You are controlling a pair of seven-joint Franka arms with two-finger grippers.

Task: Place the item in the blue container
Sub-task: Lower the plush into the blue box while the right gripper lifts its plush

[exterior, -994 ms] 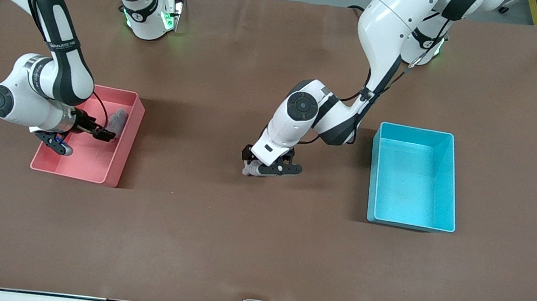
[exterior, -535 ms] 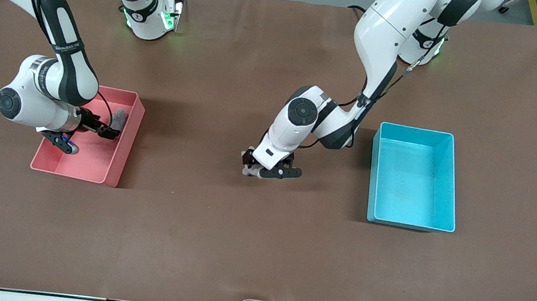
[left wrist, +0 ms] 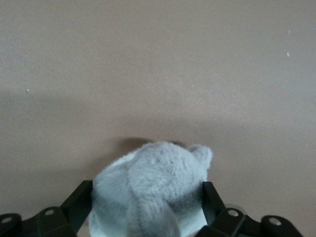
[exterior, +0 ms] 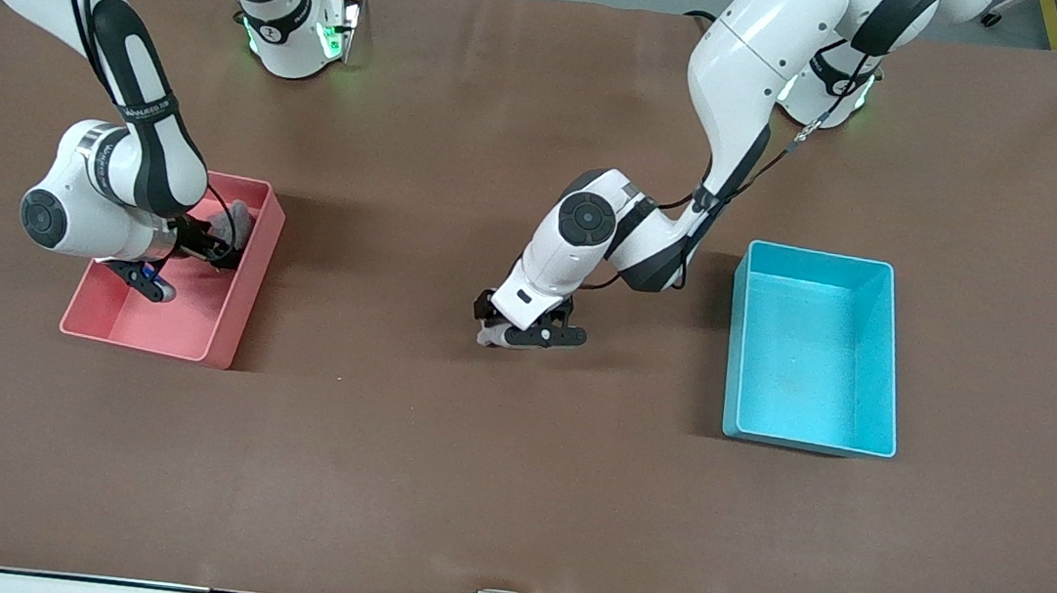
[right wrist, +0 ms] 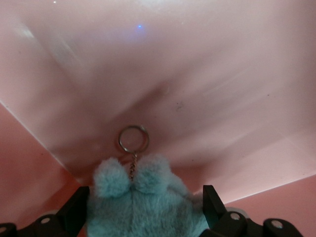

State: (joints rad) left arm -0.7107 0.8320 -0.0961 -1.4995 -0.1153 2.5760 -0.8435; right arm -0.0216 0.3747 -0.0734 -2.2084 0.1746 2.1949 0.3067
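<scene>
At mid-bench, the left gripper [exterior: 529,336] is down with jaws apart around a grey fluffy plush toy [left wrist: 150,197]. The empty light-blue rectangular plastic bin [exterior: 883,358] stands nearby toward the left arm's end. The right gripper [exterior: 183,265], jaws apart, straddles a grey plush keychain [right wrist: 143,202] in the pink plastic bin [exterior: 230,329].

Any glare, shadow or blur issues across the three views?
Front view: even light, soft arm shadows on the table, green LED glow at both bases. Left wrist view: grey plush toy soft-focused, its shadow on the table. Right wrist view: streaky glare on the pink bin wall, a blue speck, keyring sharp.

Grey plush toy [left wrist: 150,195] on table; cyan bin [exterior: 884,373] empty
</scene>
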